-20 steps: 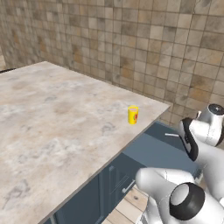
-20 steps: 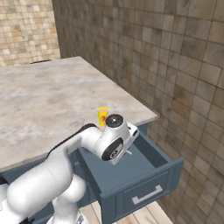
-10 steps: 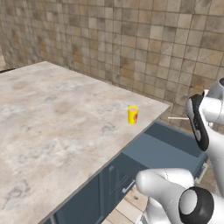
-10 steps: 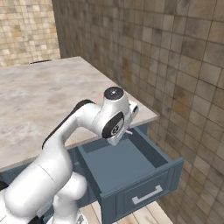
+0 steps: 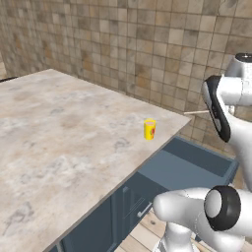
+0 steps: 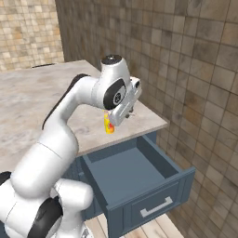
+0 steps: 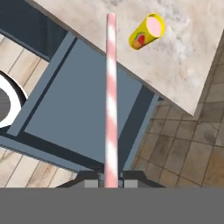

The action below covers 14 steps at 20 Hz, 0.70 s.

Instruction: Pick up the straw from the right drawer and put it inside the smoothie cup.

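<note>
The end effector (image 7: 110, 183), clenched on the straw (image 7: 111, 100), has risen clear of the open right drawer (image 6: 139, 179) — the pick is done; the smoothie cup (image 5: 149, 129) waits near the bench (image 5: 59, 133) edge.

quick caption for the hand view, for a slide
Hand shut on the straw, raised over the open drawer, with the cup on the counter beyond.

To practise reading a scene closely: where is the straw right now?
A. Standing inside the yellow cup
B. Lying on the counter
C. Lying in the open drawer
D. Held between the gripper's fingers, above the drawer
D: the hand view shows the straw clamped in the gripper over the open right drawer, clear of the smoothie cup.
</note>
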Tool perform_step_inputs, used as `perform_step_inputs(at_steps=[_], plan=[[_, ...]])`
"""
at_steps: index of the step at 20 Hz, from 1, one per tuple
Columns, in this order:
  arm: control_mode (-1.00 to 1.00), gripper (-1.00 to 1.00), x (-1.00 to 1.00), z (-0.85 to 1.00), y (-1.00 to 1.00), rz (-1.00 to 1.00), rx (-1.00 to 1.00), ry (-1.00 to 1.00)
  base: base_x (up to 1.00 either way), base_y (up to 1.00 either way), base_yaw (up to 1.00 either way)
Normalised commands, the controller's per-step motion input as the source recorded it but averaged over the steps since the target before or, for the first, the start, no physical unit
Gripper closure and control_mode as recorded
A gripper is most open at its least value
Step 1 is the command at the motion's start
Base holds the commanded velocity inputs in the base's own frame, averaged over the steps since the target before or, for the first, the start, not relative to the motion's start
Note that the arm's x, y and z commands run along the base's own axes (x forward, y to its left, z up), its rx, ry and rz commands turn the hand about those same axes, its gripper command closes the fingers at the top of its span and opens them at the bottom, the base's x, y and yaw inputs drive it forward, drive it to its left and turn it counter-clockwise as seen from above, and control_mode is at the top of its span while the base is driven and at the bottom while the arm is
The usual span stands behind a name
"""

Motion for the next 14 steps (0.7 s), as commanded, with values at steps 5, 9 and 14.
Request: perform_step_inputs(at_steps=[5,9,14], plan=[[-1.0,1.0,0.48,0.08,0.32,0.0,-0.33,0.27,0.0,0.0,0.0],[-1.0,1.0,0.49,-0.01,0.33,0.0,-0.37,0.25,0.0,0.0,0.0],[-1.0,1.0,0.45,-0.07,0.2,0.01,-0.27,0.17,0.0,0.0,0.0]])
